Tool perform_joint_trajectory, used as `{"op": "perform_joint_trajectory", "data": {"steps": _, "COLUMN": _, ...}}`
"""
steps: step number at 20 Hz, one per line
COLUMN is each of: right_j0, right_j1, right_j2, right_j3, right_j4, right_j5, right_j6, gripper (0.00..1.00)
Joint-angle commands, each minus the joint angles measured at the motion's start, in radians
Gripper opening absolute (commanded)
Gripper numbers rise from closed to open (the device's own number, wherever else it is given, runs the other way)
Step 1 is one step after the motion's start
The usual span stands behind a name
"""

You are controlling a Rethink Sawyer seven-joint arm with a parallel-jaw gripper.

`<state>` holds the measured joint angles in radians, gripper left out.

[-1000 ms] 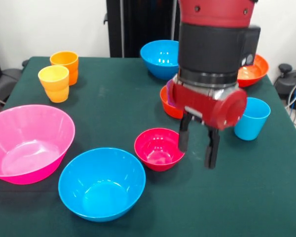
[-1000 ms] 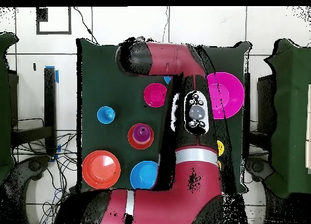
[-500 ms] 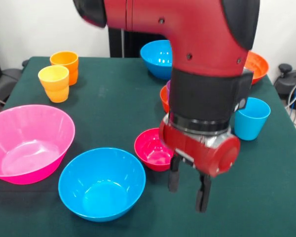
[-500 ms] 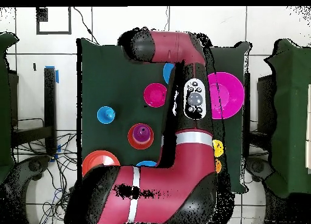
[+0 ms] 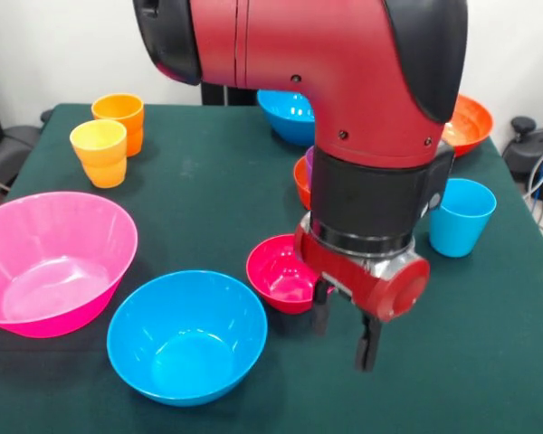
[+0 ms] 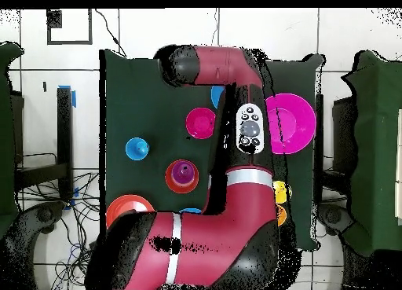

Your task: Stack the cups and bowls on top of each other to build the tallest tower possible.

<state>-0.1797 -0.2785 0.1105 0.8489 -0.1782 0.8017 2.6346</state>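
Note:
My gripper (image 5: 344, 333) hangs open and empty well above the cloth, at the front right of the small magenta bowl (image 5: 279, 271); its left finger (image 5: 321, 316) is close to that bowl's rim. Behind the arm, the small orange-red bowl (image 5: 301, 183) holds the purple cup (image 5: 308, 161), mostly hidden. From overhead, the purple cup (image 6: 182, 174) stands inside that bowl (image 6: 181, 186), and the magenta bowl (image 6: 199, 122) stands alone. The arm hides the gripper there. A light blue cup (image 5: 460, 217) stands to the right.
The big pink bowl (image 5: 50, 258) and a blue bowl (image 5: 185, 336) sit at the front left. Yellow-orange (image 5: 100, 152) and orange (image 5: 119, 113) cups stand at the back left. A second blue bowl (image 5: 285, 108) and the wide orange-red bowl (image 5: 468, 122) are at the back.
The arm has swung toward the table's front and lowered, bringing the open gripper down from higher up at the magenta bowl's right, with little sideways travel. No cup or bowl moved.

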Motion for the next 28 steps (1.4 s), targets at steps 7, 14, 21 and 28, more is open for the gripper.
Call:
{"op": "perform_joint_trajectory", "data": {"steps": 7, "right_j0": 0.027, "right_j1": -0.116, "right_j2": 0.052, "right_j3": 0.166, "right_j4": 0.041, "right_j5": 0.281, "right_j6": -0.113, "gripper": 1.0}}
{"op": "perform_joint_trajectory", "data": {"steps": 14, "right_j0": 0.033, "right_j1": -0.067, "right_j2": 0.029, "right_j3": 0.094, "right_j4": -0.011, "right_j5": 0.278, "right_j6": -0.109, "gripper": 1.0}}
{"op": "perform_joint_trajectory", "data": {"steps": 21, "right_j0": 0.049, "right_j1": 0.037, "right_j2": -0.015, "right_j3": 0.018, "right_j4": -0.072, "right_j5": 0.236, "right_j6": -0.096, "gripper": 1.0}}
{"op": "perform_joint_trajectory", "data": {"steps": 28, "right_j0": 0.06, "right_j1": 0.098, "right_j2": -0.044, "right_j3": -0.032, "right_j4": -0.099, "right_j5": 0.198, "right_j6": -0.076, "gripper": 1.0}}
